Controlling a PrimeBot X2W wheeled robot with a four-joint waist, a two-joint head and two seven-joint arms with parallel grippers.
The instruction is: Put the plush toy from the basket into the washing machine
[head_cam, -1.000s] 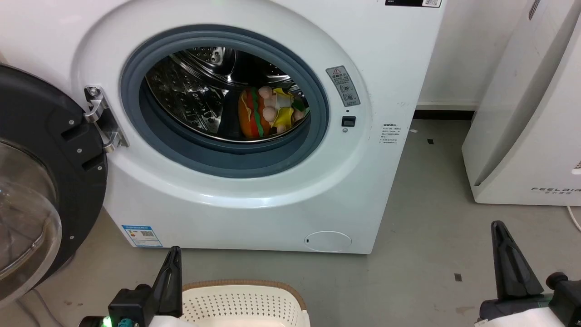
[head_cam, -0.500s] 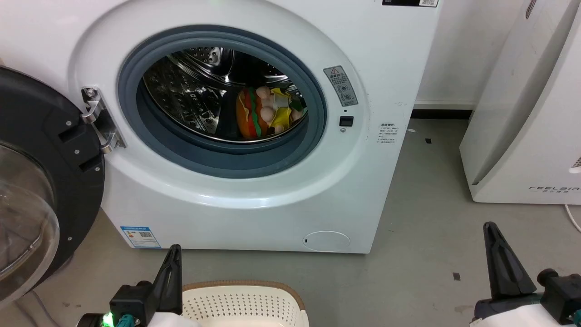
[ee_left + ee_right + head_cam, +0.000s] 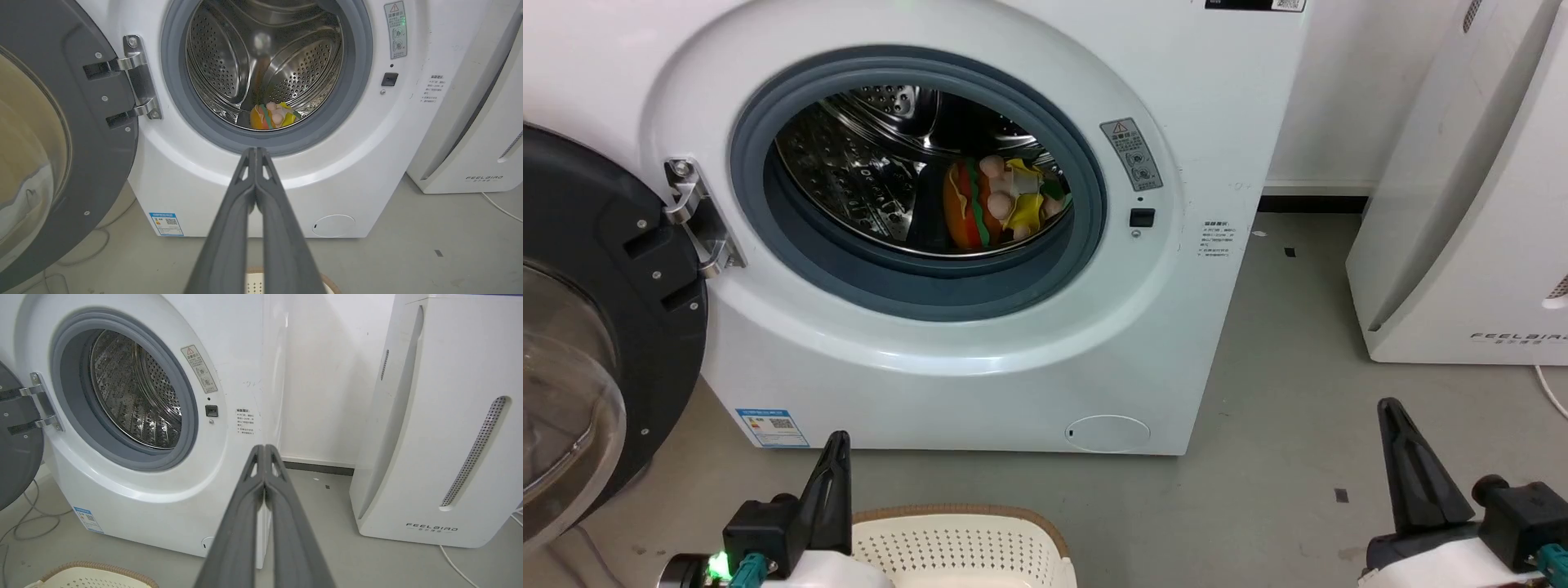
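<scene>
My head has swung a touch, sliding the whole scene leftward, but the plush toy (image 3: 992,204) has kept its place in the drum. It lies low inside the washing machine (image 3: 947,367), burger end left, limbs and yellow cloth right. That puts it dead ahead of my left pincer (image 3: 256,152) and above its tips, well apart. My right pincer (image 3: 264,447) points further right, so the left is nearer. Both are clenched on nothing. The basket (image 3: 1037,518) sits just beside my left one. I judge the delivery done.
</scene>
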